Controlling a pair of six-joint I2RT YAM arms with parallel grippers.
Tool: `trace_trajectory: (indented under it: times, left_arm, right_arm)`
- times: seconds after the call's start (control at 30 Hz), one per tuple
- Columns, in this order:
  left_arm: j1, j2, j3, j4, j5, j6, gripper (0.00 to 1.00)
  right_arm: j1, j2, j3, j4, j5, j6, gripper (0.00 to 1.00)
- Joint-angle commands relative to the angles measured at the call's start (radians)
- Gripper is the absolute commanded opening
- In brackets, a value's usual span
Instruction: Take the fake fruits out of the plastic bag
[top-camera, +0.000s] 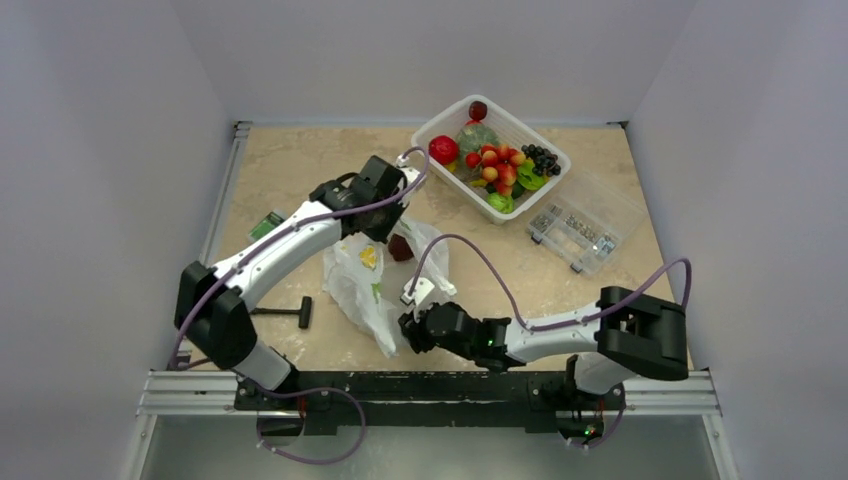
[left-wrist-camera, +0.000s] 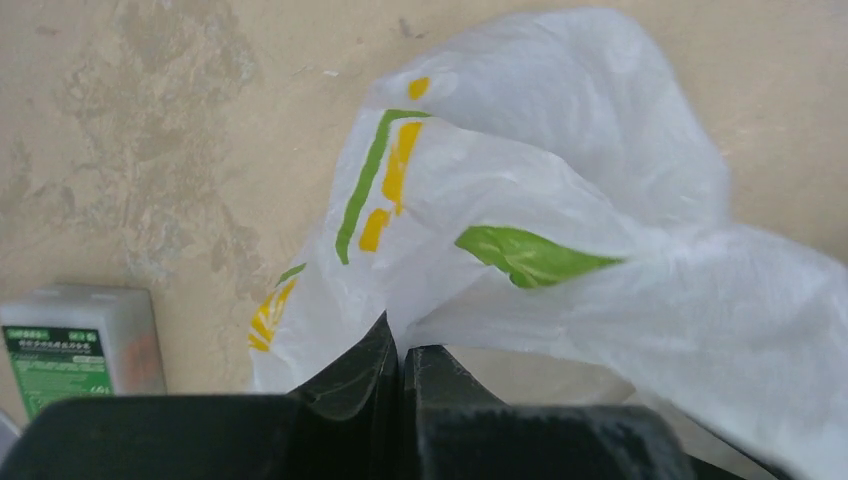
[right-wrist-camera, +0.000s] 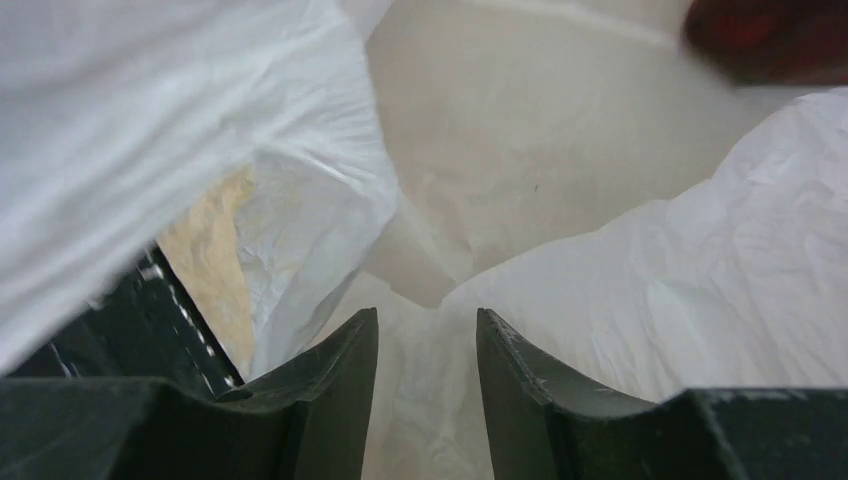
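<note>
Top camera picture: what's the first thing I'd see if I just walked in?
Probably the white basket at the back right, full of bright fake fruits. Next comes the crinkly plastic bag in the middle. The left gripper pinches its far side, the right gripper is open at its near side, and one dark red fruit peeks out.

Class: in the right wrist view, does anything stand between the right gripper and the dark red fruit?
Only the plastic bag: a fold sits ahead of the right gripper, and a crumpled wall rises below the dark red fruit at upper right.
</note>
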Motion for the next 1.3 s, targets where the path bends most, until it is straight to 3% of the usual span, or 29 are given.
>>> trace_trajectory:
  times: [0.0,0.23,0.47,0.77,1.0,1.27]
  left_arm:
    - [0.004,-0.157,-0.081,0.163,0.210,-0.009,0.00]
    - [0.003,-0.172,-0.139,0.197,0.315,-0.048,0.00]
    - [0.003,-0.178,-0.150,0.217,0.316,-0.075,0.00]
    - [-0.006,-0.178,-0.153,0.212,0.323,-0.073,0.00]
    - [-0.014,-0.165,-0.144,0.202,0.309,-0.062,0.00]
    - [-0.016,-0.149,-0.138,0.197,0.325,-0.062,0.00]
  right_arm:
    - [-0.020,-0.110,0.106,-0.040,0.115,0.012,0.41]
    - [-0.149,-0.164,0.189,-0.137,0.196,0.041,0.49]
    - [-0.207,-0.154,0.206,-0.114,0.238,0.019,0.54]
    - [-0.270,0.046,0.299,-0.136,0.349,0.111,0.62]
    - [-0.276,0.149,0.330,-0.150,0.435,0.086,0.93]
    - [-0.320,0.258,0.351,-0.029,0.410,-0.022,0.96]
